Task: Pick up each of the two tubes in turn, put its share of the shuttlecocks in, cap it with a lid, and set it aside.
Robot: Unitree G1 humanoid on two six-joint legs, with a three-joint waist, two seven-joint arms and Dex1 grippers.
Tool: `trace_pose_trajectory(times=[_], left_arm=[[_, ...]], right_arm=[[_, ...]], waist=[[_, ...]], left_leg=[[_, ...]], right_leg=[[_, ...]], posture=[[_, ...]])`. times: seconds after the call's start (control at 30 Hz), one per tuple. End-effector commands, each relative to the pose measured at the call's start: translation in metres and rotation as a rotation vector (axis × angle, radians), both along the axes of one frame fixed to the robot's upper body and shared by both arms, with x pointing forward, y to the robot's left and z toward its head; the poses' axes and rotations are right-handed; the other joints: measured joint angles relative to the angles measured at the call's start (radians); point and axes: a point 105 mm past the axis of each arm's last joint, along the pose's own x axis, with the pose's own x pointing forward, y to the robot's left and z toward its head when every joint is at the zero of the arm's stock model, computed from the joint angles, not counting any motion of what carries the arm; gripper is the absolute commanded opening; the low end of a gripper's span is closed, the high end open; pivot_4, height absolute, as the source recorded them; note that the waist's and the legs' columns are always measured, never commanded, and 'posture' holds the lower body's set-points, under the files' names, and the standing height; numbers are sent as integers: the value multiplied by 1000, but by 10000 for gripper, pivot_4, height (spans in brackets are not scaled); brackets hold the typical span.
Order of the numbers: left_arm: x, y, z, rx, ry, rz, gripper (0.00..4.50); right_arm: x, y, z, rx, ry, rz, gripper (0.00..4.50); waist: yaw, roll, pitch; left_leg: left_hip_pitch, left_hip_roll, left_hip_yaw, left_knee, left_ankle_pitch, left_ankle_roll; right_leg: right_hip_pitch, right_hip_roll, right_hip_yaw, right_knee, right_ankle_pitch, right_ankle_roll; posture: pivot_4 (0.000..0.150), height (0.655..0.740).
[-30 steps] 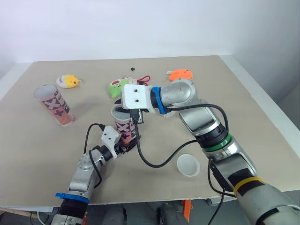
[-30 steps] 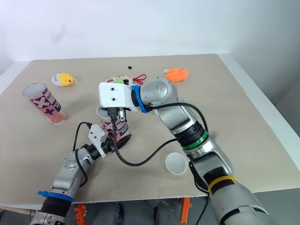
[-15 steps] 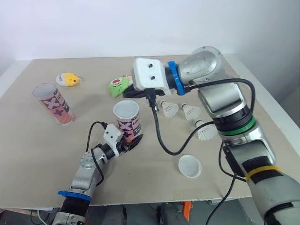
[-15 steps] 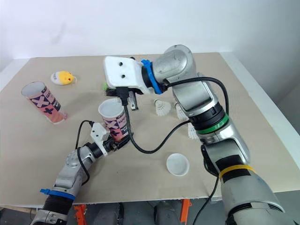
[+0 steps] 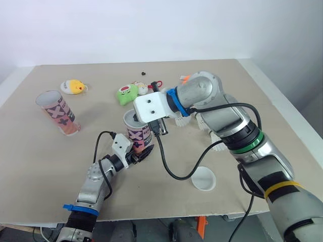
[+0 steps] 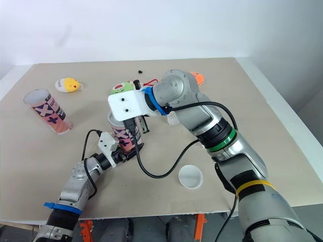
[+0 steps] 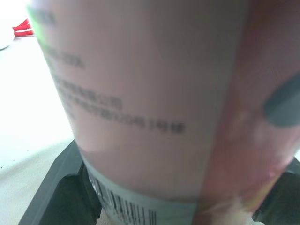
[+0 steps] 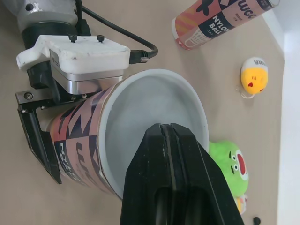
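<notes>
A pink patterned tube (image 5: 137,133) stands upright near the table's middle, with my left gripper (image 5: 137,154) shut on its lower part. The left wrist view shows its label (image 7: 154,108) up close between the two black fingers (image 7: 58,187). My right gripper (image 8: 164,129) hangs shut just over the white lid on the tube, with nothing visible between its fingers. A second tube (image 5: 58,113) stands tilted at the far left. A white lid (image 5: 203,178) lies near the front edge. Shuttlecocks (image 5: 218,145) lie behind my right arm, partly hidden.
A yellow plush (image 5: 73,86), a green plush (image 5: 126,94) and an orange plush (image 6: 198,76) lie towards the back of the table. A black cable (image 5: 174,171) loops from my right wrist down over the table beside the held tube.
My right gripper, slightly open half a second ago, has shut just over the tube's lid. The left gripper has kept its hold on the tube.
</notes>
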Motion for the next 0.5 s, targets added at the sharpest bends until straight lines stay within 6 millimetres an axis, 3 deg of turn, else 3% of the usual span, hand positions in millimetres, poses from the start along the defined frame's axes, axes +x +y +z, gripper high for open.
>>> trace_pose_trajectory(times=[0.03, 0.13, 0.23, 0.37, 0.47, 0.5], left_arm=[[-8, -10, -23, 14, 95, -36, 33177], [-8, -10, -23, 12, 96, -34, 33177], [-9, -10, -24, 12, 98, -35, 33177], [-10, -10, -23, 15, 100, -46, 33177], [-11, -9, -19, 13, 99, -64, 33177], [-11, -8, -17, 12, 97, -72, 38463]], right_arm=[[-9, 1, -55, -170, 115, 27, 581], [-11, 2, -52, -140, 127, 37, 581], [-6, 1, -31, -63, 116, 20, 581], [-4, -6, 6, 114, 157, 5, 581], [-18, -10, 41, 343, 268, 66, 581], [-22, -14, 55, 434, 308, 78, 0]], waist=[[-1, 0, -2], [-1, 1, -6], [-1, 2, -6], [1, 0, -5], [2, -2, -2], [2, -2, -1]], left_leg=[[2, 0, 0, -1, 0, 0], [4, 0, 0, -3, 0, 0], [5, 0, 0, -4, 0, 0], [3, 0, 0, -4, 0, 0], [0, 0, -1, -4, 0, 0], [-1, 0, -1, -4, 0, 0]], right_leg=[[2, 0, 0, 0, -1, 0], [2, 0, 0, 0, -2, -1], [3, 0, 0, 0, -2, -1], [2, 0, 0, 0, -2, -1], [0, 0, 0, 0, -2, -1], [-1, -1, -1, 0, -1, -3]], posture=[[1500, 7400], [1500, 7400], [1500, 7400], [1500, 7400], [1500, 7400], [1500, 7400]])
